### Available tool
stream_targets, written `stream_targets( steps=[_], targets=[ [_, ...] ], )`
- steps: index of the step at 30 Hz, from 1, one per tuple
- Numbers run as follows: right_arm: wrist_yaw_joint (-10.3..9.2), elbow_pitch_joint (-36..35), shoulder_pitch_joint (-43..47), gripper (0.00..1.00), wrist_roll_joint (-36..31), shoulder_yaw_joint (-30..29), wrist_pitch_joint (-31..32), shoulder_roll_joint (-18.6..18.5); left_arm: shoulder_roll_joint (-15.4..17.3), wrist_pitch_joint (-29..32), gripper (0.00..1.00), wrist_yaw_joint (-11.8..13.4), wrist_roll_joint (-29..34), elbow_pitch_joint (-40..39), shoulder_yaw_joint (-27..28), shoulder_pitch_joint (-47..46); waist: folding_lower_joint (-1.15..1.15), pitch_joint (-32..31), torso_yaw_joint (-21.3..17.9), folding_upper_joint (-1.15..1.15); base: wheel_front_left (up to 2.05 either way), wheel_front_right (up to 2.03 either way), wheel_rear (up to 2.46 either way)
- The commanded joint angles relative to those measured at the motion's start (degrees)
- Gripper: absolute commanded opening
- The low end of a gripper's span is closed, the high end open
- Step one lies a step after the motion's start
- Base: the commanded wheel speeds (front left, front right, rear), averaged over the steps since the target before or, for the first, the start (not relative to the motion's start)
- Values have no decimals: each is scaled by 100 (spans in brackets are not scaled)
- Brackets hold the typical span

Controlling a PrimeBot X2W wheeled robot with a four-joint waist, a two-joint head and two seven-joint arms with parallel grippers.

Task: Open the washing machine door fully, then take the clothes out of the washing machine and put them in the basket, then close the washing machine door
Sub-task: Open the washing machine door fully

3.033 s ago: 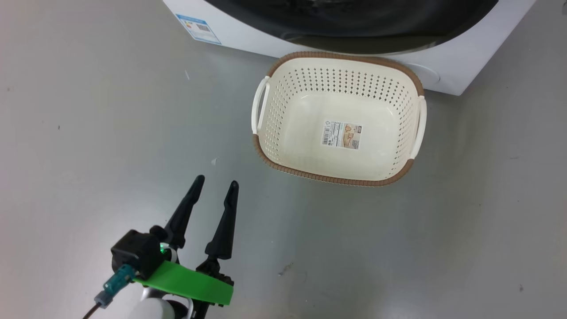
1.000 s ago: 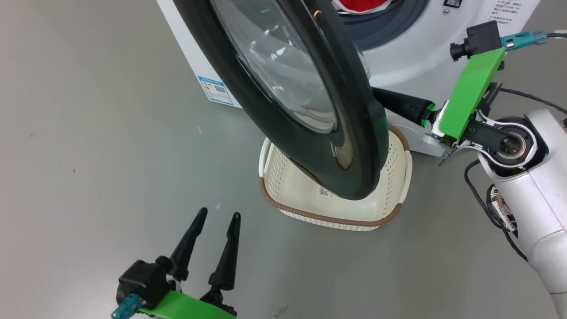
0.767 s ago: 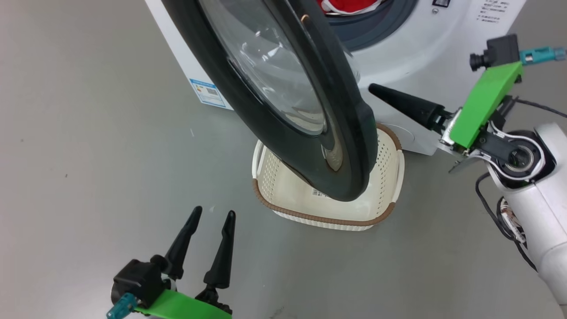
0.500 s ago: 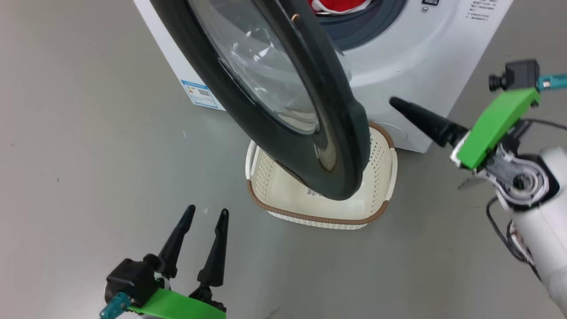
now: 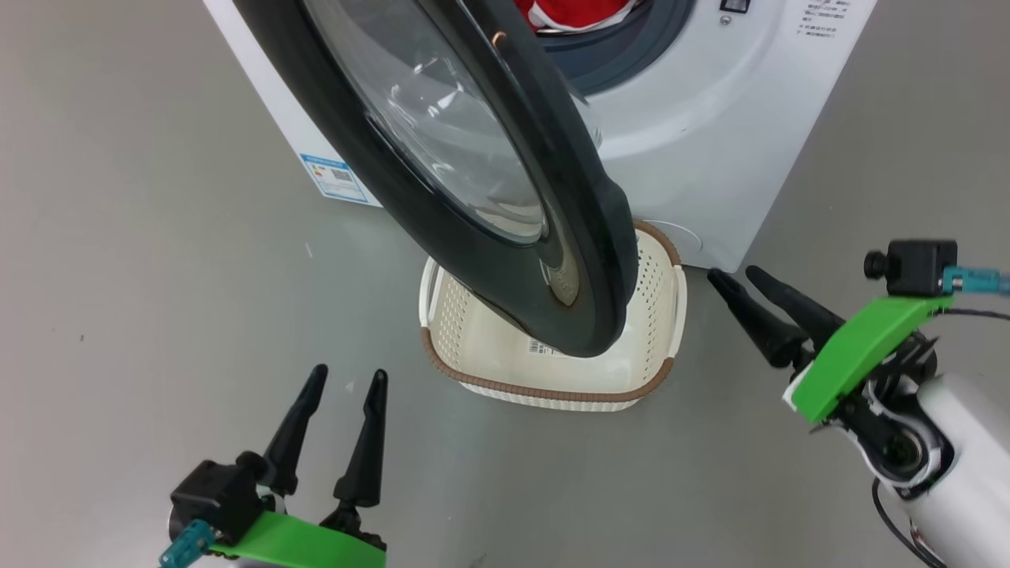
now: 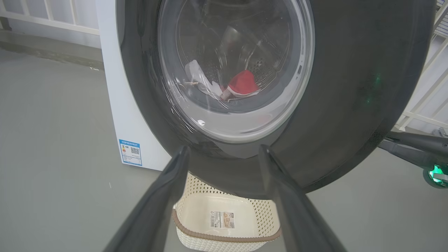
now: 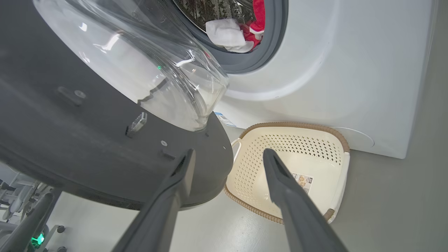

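Note:
The washing machine [image 5: 710, 150] stands at the top, and its door [image 5: 473, 260] hangs partly open, its black rim over the basket [image 5: 552, 390] on the floor below. Red and white clothes [image 5: 576, 12] lie in the drum mouth. My right gripper [image 5: 732, 273] is open and empty, right of the basket and apart from the door's edge. My left gripper [image 5: 349, 372] is open and empty at the lower left, short of the basket. The left wrist view faces the door [image 6: 350, 87] with the clothes [image 6: 243, 82] seen through its glass. The right wrist view has the door's inner side [image 7: 70, 140], the clothes [image 7: 257, 21] and the basket [image 7: 297, 126].
Grey floor [image 5: 118, 276] lies all around. A blue label [image 5: 335, 175] sits low on the machine's front. A white railing [image 6: 49, 21] runs behind the machine in the left wrist view. Wheeled legs of some stand [image 7: 21, 196] are at the lower left of the right wrist view.
My right gripper has opened and drawn back down to the lower right. The head camera has shifted. The left arm holds its pose.

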Motion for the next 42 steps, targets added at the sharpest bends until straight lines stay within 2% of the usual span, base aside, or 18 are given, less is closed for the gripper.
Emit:
stream_targets(
  steps=[1, 9, 13, 17, 24, 31, 37, 42],
  targets=[
    [44, -154, 150, 100, -190, 156, -232, -116, 87, -69, 100, -14, 89, -98, 229, -11, 0, -11, -25, 0, 0, 0, 0],
    [44, 114, 388, 100, -1024, 676, -1404, -305, 87, -69, 100, -22, 109, -50, 312, 43, 0, -76, -115, 0, 0, 0, 0],
    [44, 361, 481, 100, -1258, 695, -1901, -244, 87, -69, 100, -25, 128, -29, 329, 66, 0, -103, -146, 0, 0, 0, 0],
    [44, 500, 592, 100, -1601, 535, -2053, -153, 87, -69, 100, -28, 140, -22, 360, 81, 0, -94, -173, 0, 0, 0, 0],
    [44, 66, 1050, 100, -2726, -721, -2067, 324, 87, -69, 100, -33, 152, -12, 374, 67, 0, -63, -194, 0, 0, 0, 0],
    [44, -463, 1623, 100, -3760, -1664, -2068, 880, 87, -69, 100, -36, 161, 0, 360, 81, 0, -88, -175, 0, 0, 0, 0],
    [44, -975, 2046, 100, -4327, -2368, -2069, 1352, 87, -69, 100, -37, 200, -25, 327, 95, 0, -105, -121, 0, 0, 0, 0],
    [44, -1067, 2379, 100, -4657, -2552, -2069, 1518, 87, -69, 100, -38, 200, -47, 348, 105, 0, -102, -102, 0, 0, 0, 0]
  ],
)
